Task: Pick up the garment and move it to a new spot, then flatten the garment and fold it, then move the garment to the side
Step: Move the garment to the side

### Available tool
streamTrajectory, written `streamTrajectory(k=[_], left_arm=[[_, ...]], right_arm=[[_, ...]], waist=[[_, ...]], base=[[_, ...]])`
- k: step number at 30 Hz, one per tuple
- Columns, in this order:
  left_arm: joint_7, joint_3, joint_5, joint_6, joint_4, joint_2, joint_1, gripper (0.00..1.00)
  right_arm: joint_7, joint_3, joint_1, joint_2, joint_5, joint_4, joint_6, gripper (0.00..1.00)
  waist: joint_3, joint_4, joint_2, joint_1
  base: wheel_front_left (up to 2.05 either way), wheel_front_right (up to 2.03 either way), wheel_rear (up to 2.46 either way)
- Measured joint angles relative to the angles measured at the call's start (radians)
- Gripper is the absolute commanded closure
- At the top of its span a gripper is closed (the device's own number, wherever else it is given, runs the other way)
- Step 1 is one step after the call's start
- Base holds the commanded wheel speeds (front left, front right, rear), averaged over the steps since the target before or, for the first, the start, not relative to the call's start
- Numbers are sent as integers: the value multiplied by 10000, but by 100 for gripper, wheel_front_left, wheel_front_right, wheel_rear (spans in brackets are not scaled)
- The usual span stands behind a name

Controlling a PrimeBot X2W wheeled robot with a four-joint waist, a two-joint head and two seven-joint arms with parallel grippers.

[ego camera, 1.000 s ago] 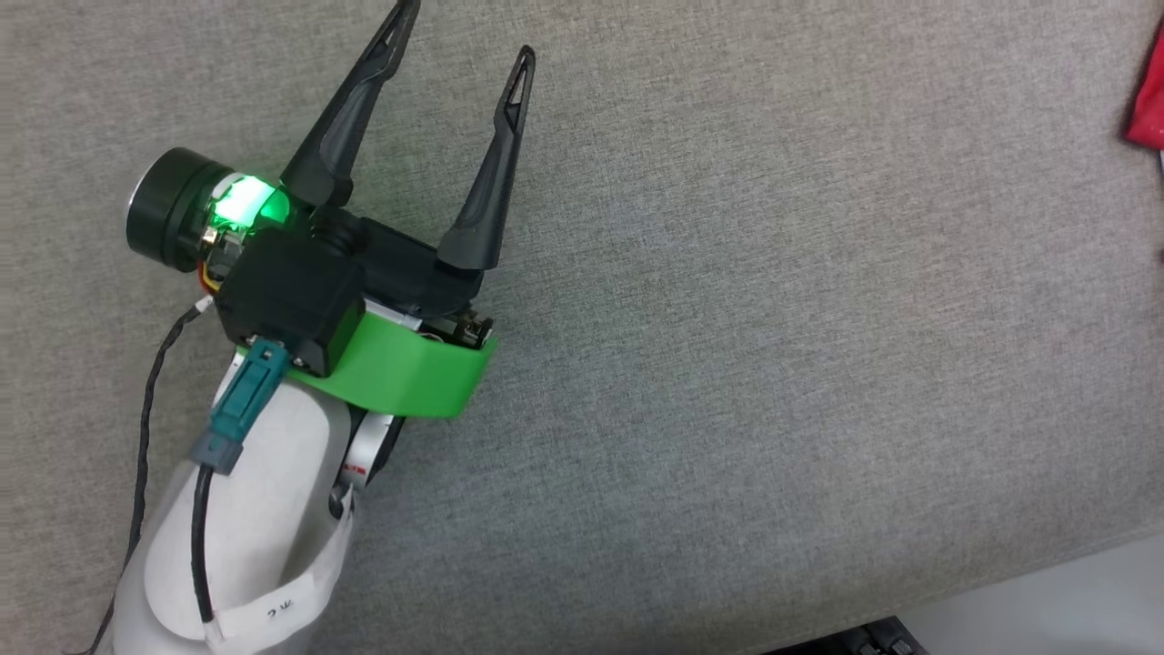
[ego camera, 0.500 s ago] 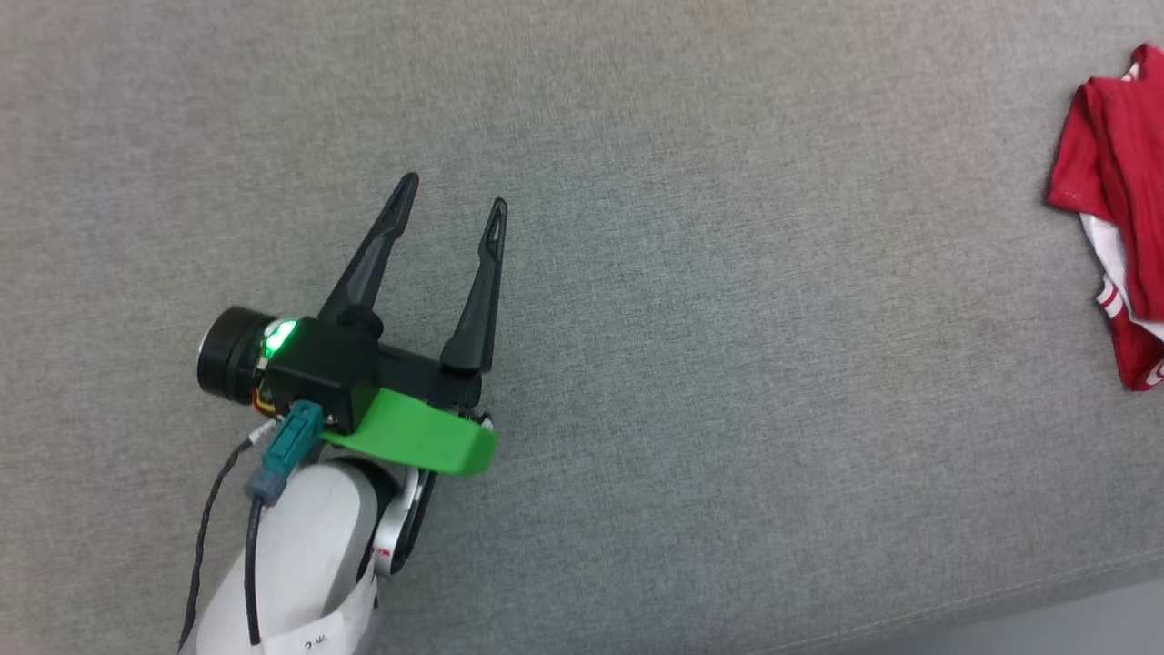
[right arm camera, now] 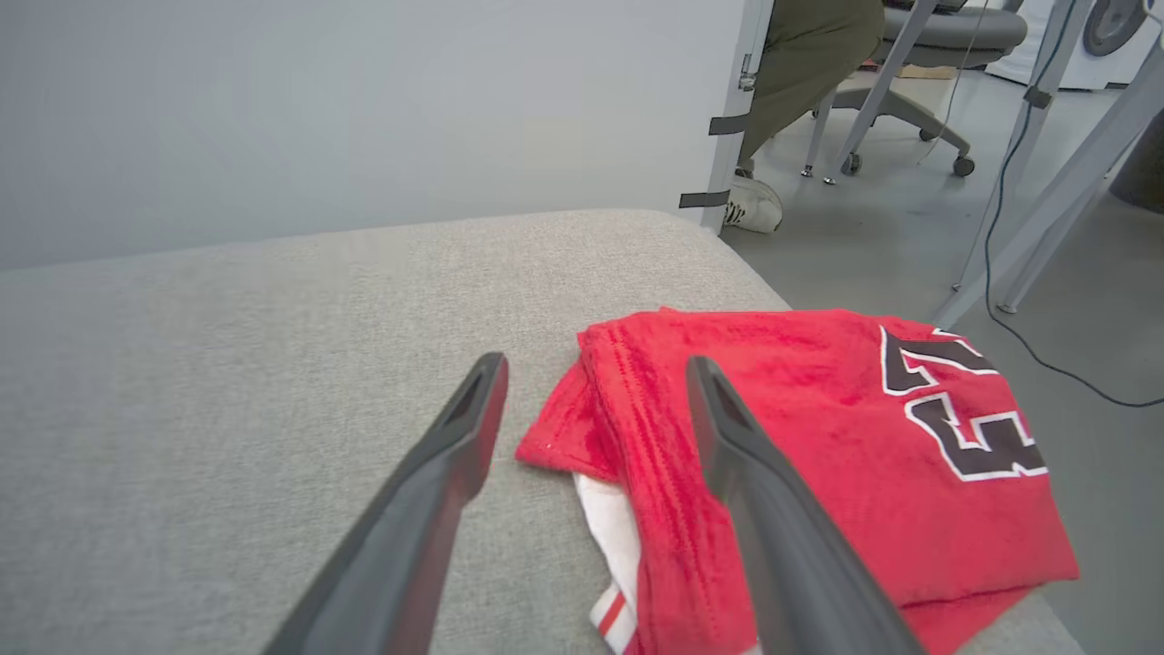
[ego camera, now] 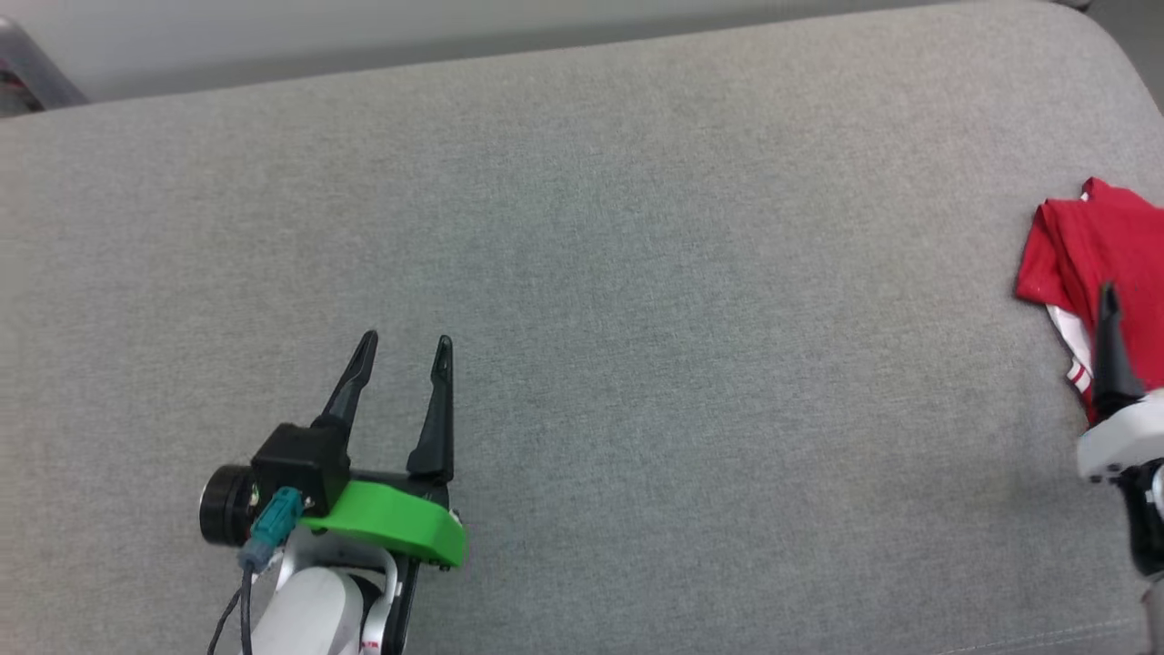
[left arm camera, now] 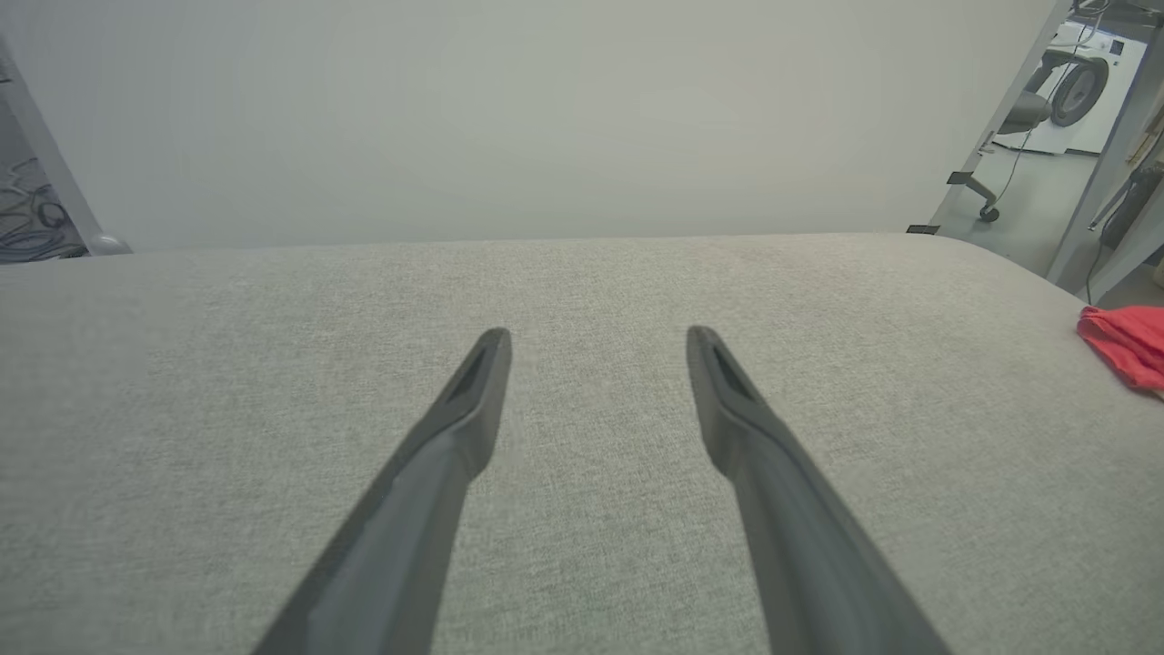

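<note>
The garment [right arm camera: 818, 428] lies folded at the right end of the grey cushion, red with a black white-outlined "23" [right arm camera: 964, 409] facing up. A white sleeve with striped trim [right arm camera: 609, 537] pokes out beneath its near corner. My right gripper [right arm camera: 596, 364] is open, its fingers straddling the garment's left edge, and nothing is held. One right finger [ego camera: 1108, 350] rises in front of the garment [ego camera: 1091, 246] at the head view's right edge. My left gripper [ego camera: 404, 342] is open over bare cushion at the lower left, far from the garment [left arm camera: 1123, 341].
The grey cushion [ego camera: 637, 273] spans the scene, and its rounded right end lies just past the garment. A pale wall [left arm camera: 546, 109] stands behind it. Beyond the right end are a person's leg and shoe [right arm camera: 755, 200], an office chair [right arm camera: 909, 100] and metal table legs [right arm camera: 1046, 227].
The head camera has pulled back and turned, so the cushion's far edge and more of the garment now show. A right finger has come into view. The left gripper stays open.
</note>
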Motion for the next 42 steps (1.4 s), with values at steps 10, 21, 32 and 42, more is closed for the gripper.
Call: streamTrajectory(k=[10,21,32,42], left_arm=[[-88,711,-217,178,596,-63,713,0],[-88,1390,-215,309,575,196,1395,0],[-88,1164,-198,128,844,234,1986,0],[-71,1009,-194,128,899,347,2096,0]], right_arm=[[1239,-4,2124,2034,-646,-3409,-2,0],[2197,368,3439,2786,-1246,-5586,0,0],[2801,543,4698,2968,-1490,-6560,-2,0],[3007,621,5341,3033,-1490,-6786,-2,0]], waist=[[-1226,739,0,0],[-2215,1372,-1,0],[-3005,1431,0,0],[-3318,1348,0,1]], base=[[0,0,0],[0,0,0],[0,0,0],[0,0,0]])
